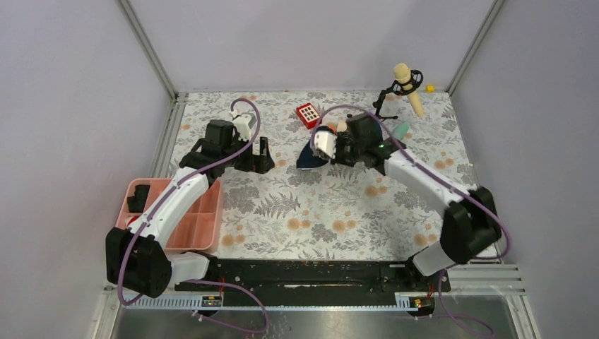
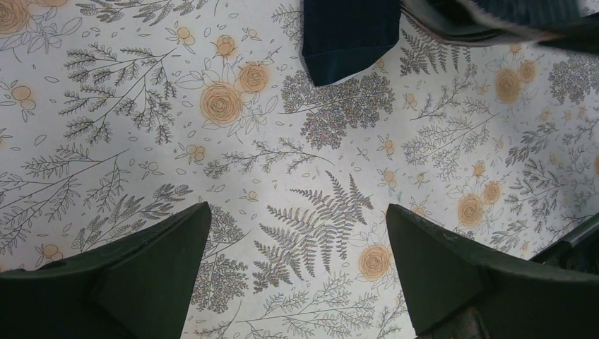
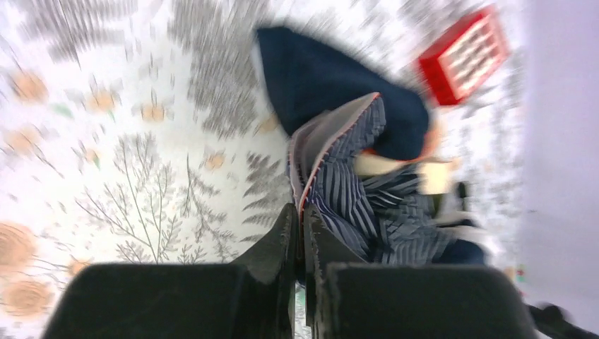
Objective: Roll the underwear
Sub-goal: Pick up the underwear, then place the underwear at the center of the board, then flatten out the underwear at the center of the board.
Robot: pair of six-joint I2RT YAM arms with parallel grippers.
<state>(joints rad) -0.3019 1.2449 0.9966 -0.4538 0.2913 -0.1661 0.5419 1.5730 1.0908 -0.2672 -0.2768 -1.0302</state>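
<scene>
Looks barely begun: no roll formed yet. Sits toward 12 o'clock on the floral table [image 1: 282,212], the underwear [image 3: 353,191], navy with pale stripes, bunched in loose folds against a plain navy cloth [image 3: 325,78]. Pinched shut on its pale-edged hem, the right gripper [image 3: 300,215]. Spread wide at 9 o'clock and holding nothing, the left gripper [image 2: 297,219]. Leaves flattening and rolling, by this view.

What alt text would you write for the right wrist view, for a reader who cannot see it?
Blurred close-up: the right gripper pinches the hem of the striped underwear, bunched on a floral table cover. A plain navy cloth lies behind it, a red gridded object beyond.
</scene>
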